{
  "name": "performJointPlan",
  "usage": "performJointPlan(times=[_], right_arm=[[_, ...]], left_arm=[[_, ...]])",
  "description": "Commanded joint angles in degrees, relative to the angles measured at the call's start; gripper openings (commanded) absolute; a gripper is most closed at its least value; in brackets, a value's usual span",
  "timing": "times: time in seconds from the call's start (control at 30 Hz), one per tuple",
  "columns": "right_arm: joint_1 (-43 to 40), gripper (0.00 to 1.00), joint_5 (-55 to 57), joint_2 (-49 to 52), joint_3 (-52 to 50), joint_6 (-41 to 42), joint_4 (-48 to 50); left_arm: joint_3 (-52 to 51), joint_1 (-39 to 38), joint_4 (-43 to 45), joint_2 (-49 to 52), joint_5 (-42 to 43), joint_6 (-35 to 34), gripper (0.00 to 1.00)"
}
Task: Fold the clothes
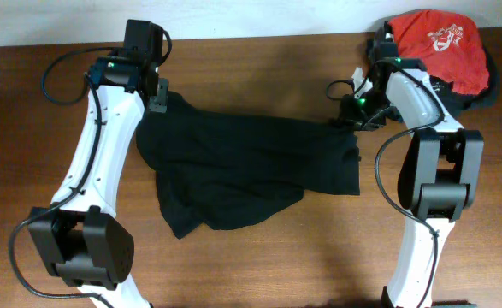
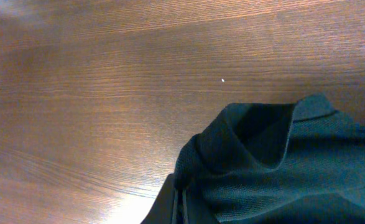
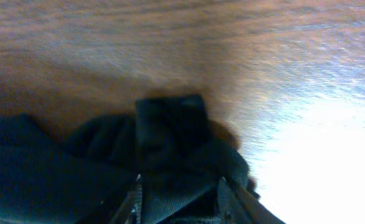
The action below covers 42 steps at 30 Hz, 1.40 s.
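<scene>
Start at your left: the left gripper [image 1: 158, 101] sits at the far left corner of the clothes [image 1: 242, 167], closed. Its wrist view shows the black fabric drawn up in a ridge toward it, so I judge it has that corner pinched. Hold that pinch firm; it is already well above the table. If you move it, go no higher, because a higher lift will likely drag the loose middle into a heap. Across the middle, the garment lies on the table between the two arms, roughly spread but uneven, with a lobe sagging toward the near edge and wrinkles running through it. Before you carry any edge over, decide whether that near lobe needs tucking, or the fold may come out lopsided. At your right, the right gripper [image 1: 354, 116] is at the garment's right edge. Its wrist view shows the fingers [image 3: 231, 199] standing apart with a bunch of cloth lying between them, so it reads as open rather than clamping. If you mean to let go here, back straight off so the fingers don't snag the bunch. If you mean to grip, close on a single clean edge, not the wad. Mind the red t-shirt [image 1: 439, 41] piled just behind that arm, and don't sweep it in.
</scene>
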Motion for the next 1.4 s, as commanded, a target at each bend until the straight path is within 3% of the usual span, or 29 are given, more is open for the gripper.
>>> performJointPlan(times=[0.0,0.3,0.47,0.67,0.93,1.13,1.2,1.33,1.37], right_arm=[[0.0,0.46,2.4,-2.56,0.79,-1.55,-0.46],[-0.5,0.64,4.81,-2.58,3.02,-2.4,-0.9],[-0.48,0.66,3.98,-2.58,4.74,-2.25,-4.26],[-0.31,0.57,3.74,-2.51,3.06,-0.81,-6.38],[-0.31,0.54,3.04,-2.45,-0.35,-0.66,-5.14],[0.07,0.36,2.23,-2.45,-0.35,-0.63,-4.44],[0.13,0.24,2.21,-2.45,-0.35,-0.63,-4.39],[0.11,0.18,2.21,-2.45,-0.35,-0.63,-4.37],[0.13,0.13,2.21,-2.45,-0.35,-0.63,-4.24]], left_arm=[[-0.13,0.46,0.15,0.33,-0.83,-0.74,0.0],[-0.13,0.46,0.44,0.33,-0.85,-0.72,0.01],[-0.13,0.46,0.63,0.33,-0.83,-0.72,0.01],[-0.13,0.46,0.57,0.33,-0.83,-0.72,0.0],[-0.13,0.46,0.59,0.33,-0.83,-0.72,0.01],[-0.13,0.46,0.59,0.33,-0.83,-0.72,0.01],[-0.13,0.46,0.61,0.33,-0.85,-0.72,0.01],[-0.13,0.46,0.63,0.33,-0.85,-0.72,0.01],[-0.13,0.46,0.63,0.33,-0.83,-0.72,0.01]])
